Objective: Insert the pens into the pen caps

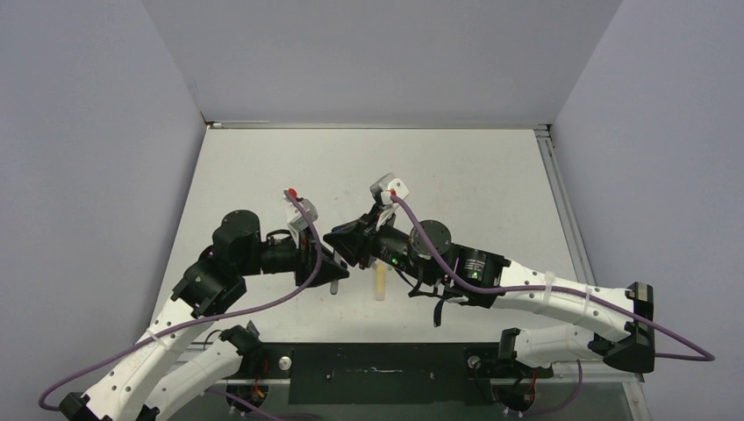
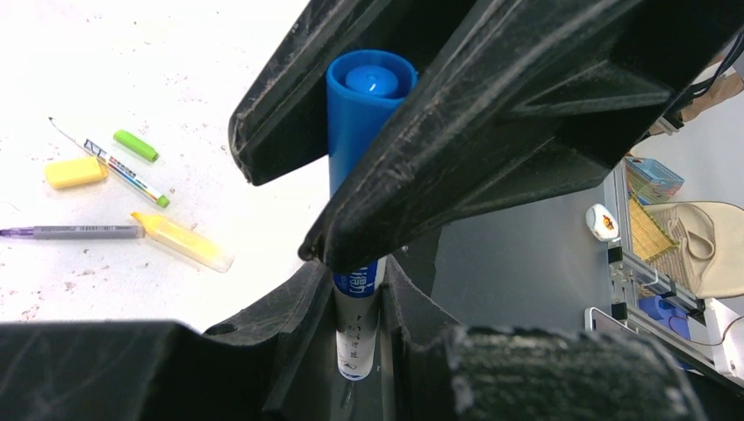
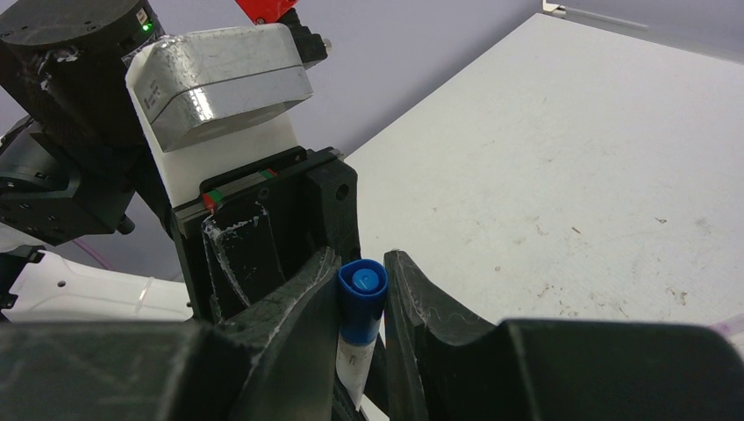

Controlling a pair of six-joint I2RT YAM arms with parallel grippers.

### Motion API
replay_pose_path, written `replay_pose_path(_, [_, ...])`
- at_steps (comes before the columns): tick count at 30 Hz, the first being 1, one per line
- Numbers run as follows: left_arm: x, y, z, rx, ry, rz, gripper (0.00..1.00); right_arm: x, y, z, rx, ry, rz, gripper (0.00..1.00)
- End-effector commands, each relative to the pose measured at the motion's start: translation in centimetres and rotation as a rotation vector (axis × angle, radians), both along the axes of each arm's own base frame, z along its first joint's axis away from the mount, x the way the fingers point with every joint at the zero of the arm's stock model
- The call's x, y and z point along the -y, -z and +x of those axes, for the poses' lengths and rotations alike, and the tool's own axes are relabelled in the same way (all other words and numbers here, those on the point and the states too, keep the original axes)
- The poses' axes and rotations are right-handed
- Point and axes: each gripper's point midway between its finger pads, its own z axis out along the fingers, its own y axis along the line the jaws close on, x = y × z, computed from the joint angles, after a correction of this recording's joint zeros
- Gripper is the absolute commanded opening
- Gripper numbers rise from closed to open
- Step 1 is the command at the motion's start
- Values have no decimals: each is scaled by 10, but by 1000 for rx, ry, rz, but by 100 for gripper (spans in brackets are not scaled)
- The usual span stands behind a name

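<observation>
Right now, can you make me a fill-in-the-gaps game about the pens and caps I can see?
1. The cap pinched by the right pincer is coloured ____.
2. That cap sits on the end of a ____ pen.
3. On the table, the small cap lying near the green cap is ____.
Missing words: blue, white, yellow.

Mid-table, the left gripper (image 2: 354, 289), clamped on the white pen (image 2: 355, 342), and the right gripper (image 3: 361, 272), clamped on the blue cap (image 3: 362, 307), met nose to nose and blocked the way. From there the table (image 1: 474, 175) lay bare from 11 to 2 o'clock. At 5 o'clock lay the yellow marker (image 1: 379, 282), with a purple pen (image 2: 75, 232), thin green-tipped pen (image 2: 114, 167), yellow cap (image 2: 75, 172) and green cap (image 2: 136, 146) close by.
</observation>
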Motion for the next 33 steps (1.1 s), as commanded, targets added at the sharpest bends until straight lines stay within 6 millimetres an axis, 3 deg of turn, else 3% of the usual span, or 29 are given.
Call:
replay_pose_path(1, [-5, -107, 43, 293, -199, -216, 0, 8, 112, -70, -183, -282, -330, 5])
replay_pose_path(33, [-9, -178, 56, 442, -259, -289, 0, 20, 164, -108, -289, -382, -408, 5])
